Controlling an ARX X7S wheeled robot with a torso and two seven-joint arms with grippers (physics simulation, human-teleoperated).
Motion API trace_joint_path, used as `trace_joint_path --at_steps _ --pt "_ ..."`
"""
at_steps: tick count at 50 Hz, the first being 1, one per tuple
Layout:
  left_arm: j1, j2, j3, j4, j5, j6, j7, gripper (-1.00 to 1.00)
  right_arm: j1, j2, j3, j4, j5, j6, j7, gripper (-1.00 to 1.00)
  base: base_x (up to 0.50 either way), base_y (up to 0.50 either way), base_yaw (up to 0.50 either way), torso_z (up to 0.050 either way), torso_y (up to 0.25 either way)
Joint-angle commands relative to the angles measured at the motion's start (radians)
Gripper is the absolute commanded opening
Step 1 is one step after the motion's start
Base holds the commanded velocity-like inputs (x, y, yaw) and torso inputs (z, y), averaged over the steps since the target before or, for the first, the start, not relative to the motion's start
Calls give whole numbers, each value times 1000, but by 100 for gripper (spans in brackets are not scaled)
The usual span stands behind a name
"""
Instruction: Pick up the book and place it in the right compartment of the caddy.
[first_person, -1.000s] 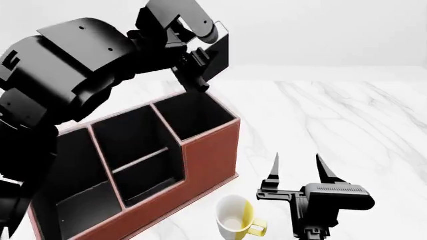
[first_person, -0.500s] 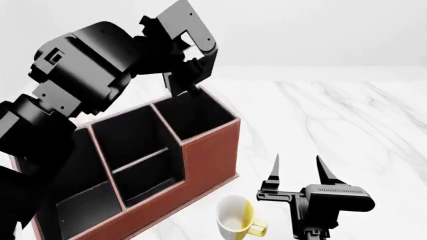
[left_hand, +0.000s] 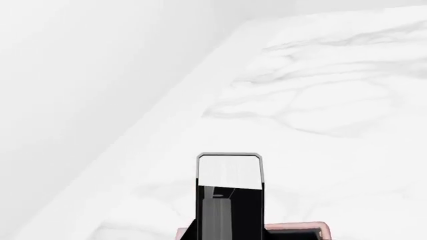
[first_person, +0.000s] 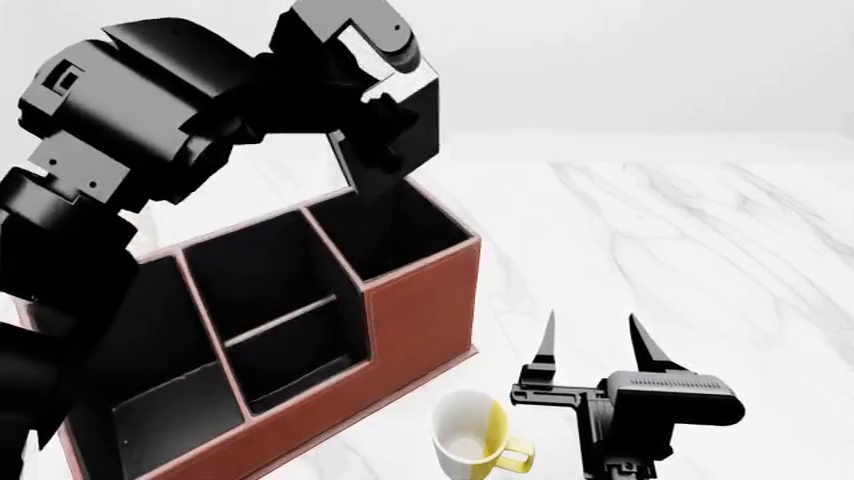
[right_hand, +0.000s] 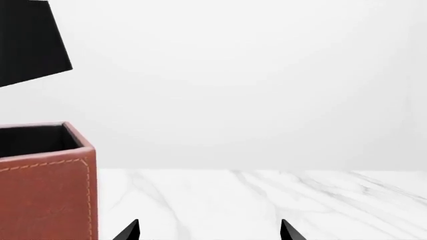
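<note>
Gripping the book above the caddy, the left gripper hovers; right gripper spread wide

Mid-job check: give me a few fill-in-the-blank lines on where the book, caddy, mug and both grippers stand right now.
1. The book is held by the ____ gripper, above the caddy.
2. The book hangs over the caddy's ____ compartment, not yet inside it.
3. The right gripper rests low over the table with its jaws ____.
4. The mug standing in front of the caddy is white and ____.

Missing words: left; right; open; yellow
</note>
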Motion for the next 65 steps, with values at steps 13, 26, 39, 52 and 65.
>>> trace_joint_path --at_steps 13,26,39,52,65 --pt "-22 13 -36 -42 -19 -14 1 -100 0 7 -11 6 7 -3 8 100 0 0 0 0 2" --pt "10 3 -6 -28 -13 -15 20 -100 3 11 -18 12 7 -5 12 100 0 0 0 0 2" --pt "37 8 -8 -35 -23 1 27 -100 1 13 -23 10 8 -5 20 100 0 0 0 2 1" --pt "66 47 0 -124 -9 71 49 -100 3 13 -31 17 10 -6 25 100 0 0 0 0 2" --pt "66 47 55 -185 48 113 70 -100 1 15 -35 16 13 -7 33 100 0 0 0 0 2"
